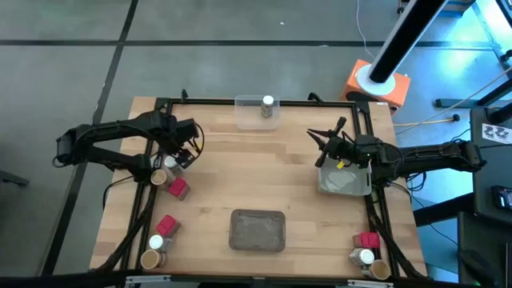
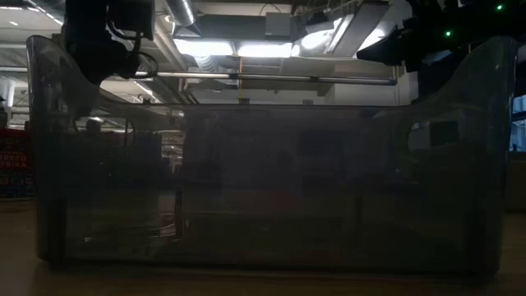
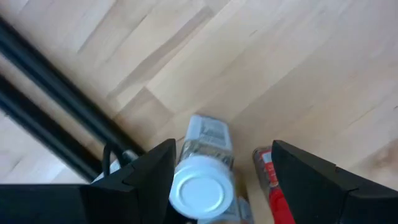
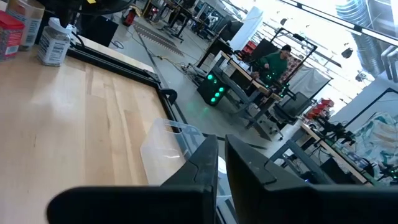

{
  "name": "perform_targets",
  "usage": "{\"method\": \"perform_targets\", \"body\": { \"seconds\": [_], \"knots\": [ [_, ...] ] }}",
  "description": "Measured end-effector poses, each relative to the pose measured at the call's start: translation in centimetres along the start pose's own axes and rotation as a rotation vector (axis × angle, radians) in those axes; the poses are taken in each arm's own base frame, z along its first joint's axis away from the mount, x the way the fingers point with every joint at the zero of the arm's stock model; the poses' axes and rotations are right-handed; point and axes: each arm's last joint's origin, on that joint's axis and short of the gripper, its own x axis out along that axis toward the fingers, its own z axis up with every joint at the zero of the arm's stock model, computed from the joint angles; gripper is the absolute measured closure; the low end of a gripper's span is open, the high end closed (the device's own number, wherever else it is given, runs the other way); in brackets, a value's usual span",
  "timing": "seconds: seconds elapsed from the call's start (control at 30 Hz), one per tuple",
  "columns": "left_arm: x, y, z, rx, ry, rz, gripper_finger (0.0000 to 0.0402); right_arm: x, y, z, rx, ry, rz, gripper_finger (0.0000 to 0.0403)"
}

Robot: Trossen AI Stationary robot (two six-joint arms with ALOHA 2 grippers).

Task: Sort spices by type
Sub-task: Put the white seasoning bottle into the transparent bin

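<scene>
Left gripper (image 3: 221,180) open, above white-capped jar (image 3: 202,177) at table's 9 o'clock, not gripping. Jar likely light, rigid, slick; grip sides below cap. Right gripper (image 1: 328,138) shut, empty, at 3 o'clock.

You see a pale, smooth wooden table (image 1: 264,176). The clear tray (image 2: 263,164) looks plastic, and the jar (image 3: 202,174) has a glossy white cap.

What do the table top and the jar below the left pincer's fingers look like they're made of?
Table top: pale wood, likely sealed butcher block, with visible grain and plank seams.
Jar: seemingly clear plastic or glass, see-through wall with a paper label, under a smooth white, probably plastic, cap.
</scene>
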Motion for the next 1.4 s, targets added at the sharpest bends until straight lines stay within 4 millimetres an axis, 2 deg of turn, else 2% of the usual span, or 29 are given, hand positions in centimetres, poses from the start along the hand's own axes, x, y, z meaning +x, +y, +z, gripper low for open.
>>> {"method": "perform_targets", "body": {
  "seconds": [0.13,0.33,0.47,0.7,0.9,1.13,1.4],
  "knots": [
    [0.1,0.0,0.0,-0.007,0.014,0.006,0.0143,0.0,0.0,0.0,-0.001,0.001,0.000,0.0370],
    [0.1,0.0,-0.2,0.005,0.032,0.011,0.0077,0.0,0.0,0.0,-0.001,0.001,-0.001,0.0370],
    [0.1,0.1,-0.5,0.074,0.063,0.026,0.0053,0.0,0.0,0.0,-0.001,0.001,-0.001,0.0370],
    [0.2,0.3,-1.0,0.042,0.100,0.056,0.0052,0.0,0.0,0.0,-0.001,0.001,-0.002,0.0370],
    [1.5,0.3,-1.8,0.054,0.175,0.077,0.0053,0.0,0.0,0.0,-0.002,0.003,0.000,0.0370],
    [3.3,0.1,-2.3,0.097,0.183,0.076,0.0054,0.0,0.0,0.0,-0.002,0.003,0.000,0.0370],
    [3.5,0.2,-2.4,0.108,0.196,0.110,0.0054,0.0,0.0,0.0,-0.001,0.002,-0.001,0.0370]
  ]
}}
